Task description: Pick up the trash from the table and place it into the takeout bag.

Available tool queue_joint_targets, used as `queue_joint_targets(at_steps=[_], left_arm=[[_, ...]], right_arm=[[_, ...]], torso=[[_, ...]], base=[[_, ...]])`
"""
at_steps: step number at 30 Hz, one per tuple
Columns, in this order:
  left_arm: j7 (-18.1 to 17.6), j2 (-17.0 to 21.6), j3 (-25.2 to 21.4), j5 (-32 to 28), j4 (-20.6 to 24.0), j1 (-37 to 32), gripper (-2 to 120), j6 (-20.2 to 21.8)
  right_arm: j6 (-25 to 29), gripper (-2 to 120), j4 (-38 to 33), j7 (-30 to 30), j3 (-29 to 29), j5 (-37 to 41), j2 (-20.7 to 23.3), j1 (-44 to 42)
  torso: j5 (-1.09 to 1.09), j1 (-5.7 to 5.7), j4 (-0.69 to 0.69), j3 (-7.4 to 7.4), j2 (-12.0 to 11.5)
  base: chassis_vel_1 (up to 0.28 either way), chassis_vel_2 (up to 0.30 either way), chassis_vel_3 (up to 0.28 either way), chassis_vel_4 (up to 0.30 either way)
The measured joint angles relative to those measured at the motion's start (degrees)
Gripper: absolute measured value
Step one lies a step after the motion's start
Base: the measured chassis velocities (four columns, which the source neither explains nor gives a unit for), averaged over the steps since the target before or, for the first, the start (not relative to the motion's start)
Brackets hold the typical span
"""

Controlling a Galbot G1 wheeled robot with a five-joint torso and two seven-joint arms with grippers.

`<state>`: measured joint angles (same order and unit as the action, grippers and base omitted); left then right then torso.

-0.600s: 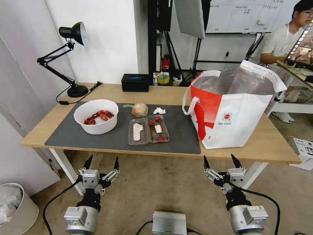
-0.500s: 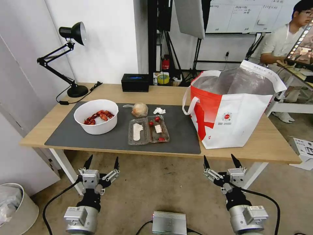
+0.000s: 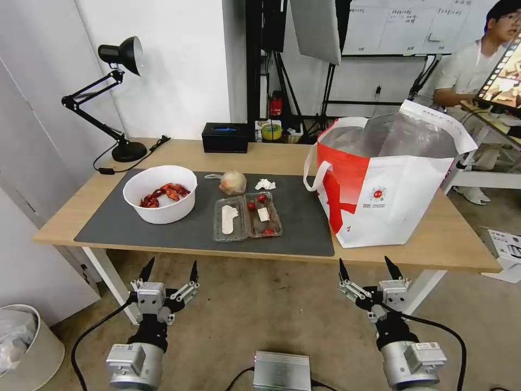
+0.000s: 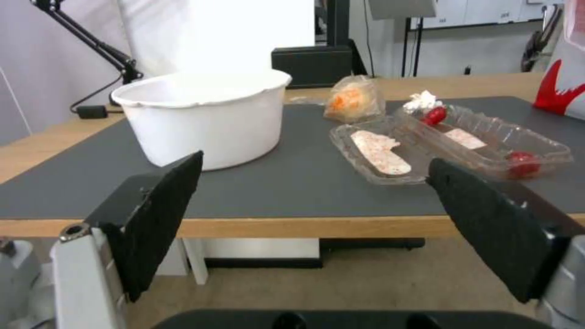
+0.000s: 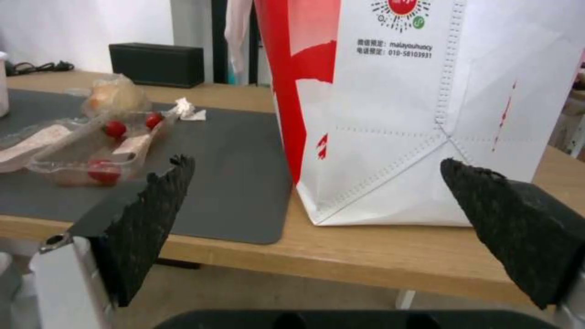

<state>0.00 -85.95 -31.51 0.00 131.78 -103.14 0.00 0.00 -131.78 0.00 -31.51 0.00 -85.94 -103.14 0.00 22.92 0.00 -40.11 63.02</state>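
While both arms hang below the table's (image 3: 429, 247) front edge, the left gripper (image 3: 169, 270) and right gripper (image 3: 368, 266) gape wide, holding nothing. On the grey mat (image 3: 304, 228), a white bowl (image 3: 160, 209) holds red shells; the clamshell tray (image 3: 247, 217) holds red bits. The takeout bag (image 3: 391, 195) stands open alongside.

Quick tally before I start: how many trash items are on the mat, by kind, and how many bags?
Clear clamshell tray: 1
White bowl of red shells: 1
Crumpled tissue: 1
Wrapped beige lump: 1
Takeout bag: 1
Total: 4 trash items on the mat, 1 bag; 5 things. Left gripper and right gripper hang open below the table edge.
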Motion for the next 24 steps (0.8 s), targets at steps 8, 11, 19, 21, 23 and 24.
queue_joint_targets(at_steps=[8, 11, 19, 21, 23, 24], left_arm=[[-1.3, 2.5, -0.7, -3.5, -1.1, 1.2, 100, -0.5], [-3.5, 6.3, -1.9, -9.0, -3.1, 3.1, 100, -1.5], [-9.2, 16.0, -4.8, -22.8, -7.9, 7.8, 100, -4.0], [-9.7, 16.9, -5.1, -24.2, -8.4, 8.3, 100, -4.4], [-7.4, 17.1, -5.2, -26.5, -8.5, 7.6, 100, -7.4], [-7.0, 17.1, -5.2, -26.8, -8.4, 7.4, 100, -7.9]], right_arm=[[0.0, 100, 0.1, 0.1, -0.3, 0.7, 0.9, 0.0], [-0.2, 100, 1.3, 1.2, -2.4, 3.9, 5.2, 0.2], [-1.1, 100, 5.0, 4.6, -8.9, 14.1, 18.7, 0.9], [-1.3, 100, 5.6, 5.2, -10.0, 15.9, 21.0, 1.0], [-1.4, 100, 6.7, 6.3, -12.2, 19.5, 25.5, 1.3], [-0.8, 100, 6.8, 6.5, -12.8, 20.9, 26.7, 1.3]], torso=[[0.01, 0.0, -0.01, 0.0, 0.0], [0.0, 0.0, 0.0, 0.0, 0.0], [0.0, 0.0, -0.01, 0.0, 0.0], [0.03, 0.0, -0.02, 0.0, 0.0], [-0.01, 0.01, 0.01, -0.01, 0.0], [0.0, 0.0, 0.02, -0.01, 0.0]], base=[[0.0, 0.0, 0.0, 0.0], [0.0, 0.0, 0.0, 0.0], [0.0, 0.0, 0.0, 0.0], [0.0, 0.0, 0.0, 0.0], [0.0, 0.0, 0.0, 0.0], [0.0, 0.0, 0.0, 0.0]])
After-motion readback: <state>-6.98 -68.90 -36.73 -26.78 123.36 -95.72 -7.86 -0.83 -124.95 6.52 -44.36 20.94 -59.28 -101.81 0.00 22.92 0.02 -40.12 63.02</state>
